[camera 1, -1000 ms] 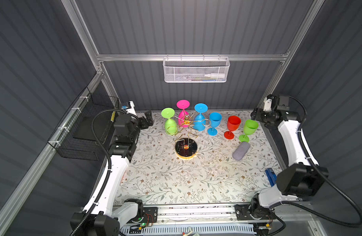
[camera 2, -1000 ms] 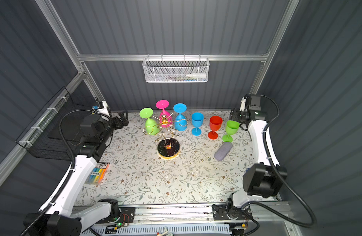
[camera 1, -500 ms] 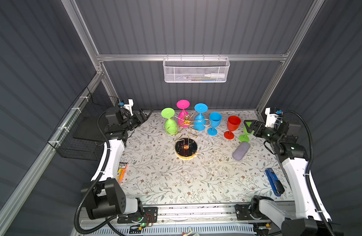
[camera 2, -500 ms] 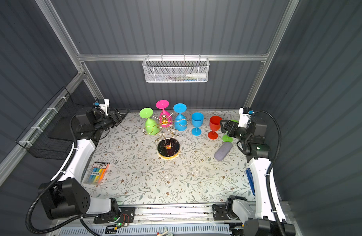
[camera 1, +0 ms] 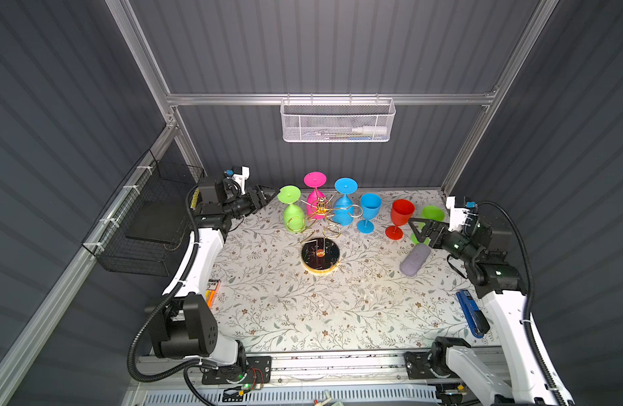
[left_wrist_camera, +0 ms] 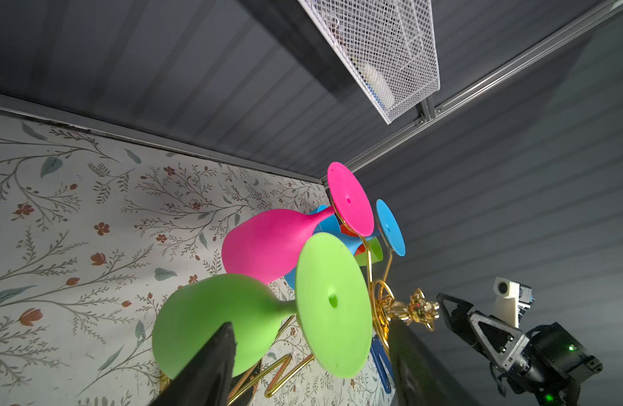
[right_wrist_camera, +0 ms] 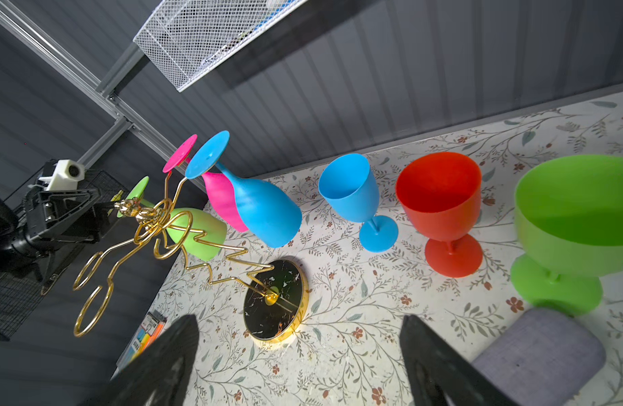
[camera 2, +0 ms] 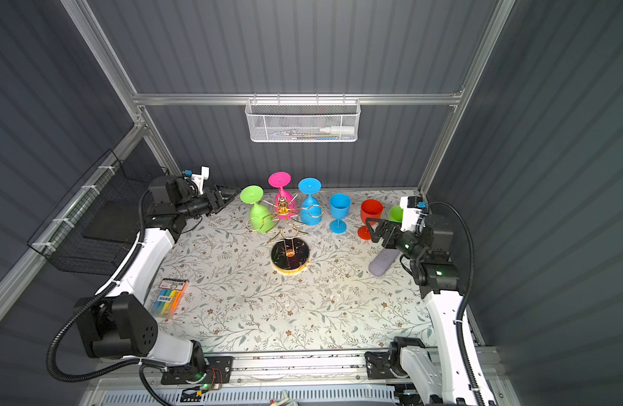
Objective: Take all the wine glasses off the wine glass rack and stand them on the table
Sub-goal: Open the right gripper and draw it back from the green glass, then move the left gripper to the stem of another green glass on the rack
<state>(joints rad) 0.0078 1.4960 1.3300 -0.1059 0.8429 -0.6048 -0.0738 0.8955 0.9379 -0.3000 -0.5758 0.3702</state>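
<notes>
Far left, the left gripper (camera 1: 268,197) is held spread, empty, just beside the green wine glass (camera 1: 293,218), not yet taken from the wine glass rack (camera 1: 312,258), where a pink glass (camera 1: 315,180) and a blue glass (camera 1: 342,212) are also hung. Rightward, three standing glasses (camera 1: 402,212) are seen; the right gripper (camera 1: 417,230) is spread, empty.

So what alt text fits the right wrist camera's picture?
A gold wire rack holds a pink glass, a blue glass and a green glass upside down; a blue goblet, red goblet and green goblet stand beside it on the floral table, behind two open fingers.
</notes>
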